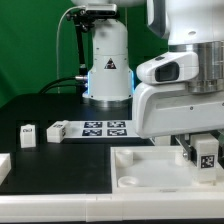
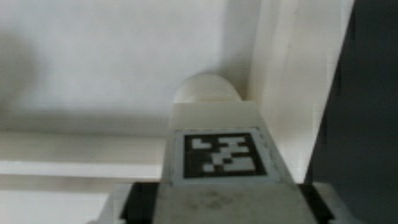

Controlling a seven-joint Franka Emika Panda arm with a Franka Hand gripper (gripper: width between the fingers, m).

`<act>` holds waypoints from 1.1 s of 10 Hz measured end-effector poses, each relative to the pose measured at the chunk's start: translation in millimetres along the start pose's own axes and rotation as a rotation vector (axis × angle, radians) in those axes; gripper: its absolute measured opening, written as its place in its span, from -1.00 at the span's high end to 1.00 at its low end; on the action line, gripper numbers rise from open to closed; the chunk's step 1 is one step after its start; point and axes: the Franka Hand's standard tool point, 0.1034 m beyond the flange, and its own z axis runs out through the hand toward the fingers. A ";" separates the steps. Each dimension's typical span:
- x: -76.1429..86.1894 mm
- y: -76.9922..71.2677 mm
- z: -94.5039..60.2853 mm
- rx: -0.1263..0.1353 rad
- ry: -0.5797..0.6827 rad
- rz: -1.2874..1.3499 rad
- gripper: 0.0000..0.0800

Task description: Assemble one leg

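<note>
My gripper [image 1: 203,147] is shut on a leg [image 1: 207,157], a small white block with a black-and-white tag on its face. It holds the leg upright over the large white square panel [image 1: 140,182], near the panel's corner at the exterior view's right. In the wrist view the leg [image 2: 221,140] fills the middle, gripped between the two dark fingers [image 2: 143,205]. Its rounded end points at the panel's surface [image 2: 89,60] beside a raised edge. I cannot tell whether the leg touches the panel.
Two more legs [image 1: 28,134] [image 1: 56,129] lie on the black table at the exterior view's left. The marker board [image 1: 105,127] lies beside them, in front of the robot base [image 1: 108,70]. Another white part [image 1: 3,166] shows at the left edge.
</note>
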 end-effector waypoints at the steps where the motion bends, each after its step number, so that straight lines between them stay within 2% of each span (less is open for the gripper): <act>1: 0.0 0.0 0.0 0.000 0.000 0.000 0.28; 4: 0.1 0.2 0.0 0.000 0.000 0.054 0.28; 11: -1.2 4.2 0.7 0.014 0.002 0.997 0.27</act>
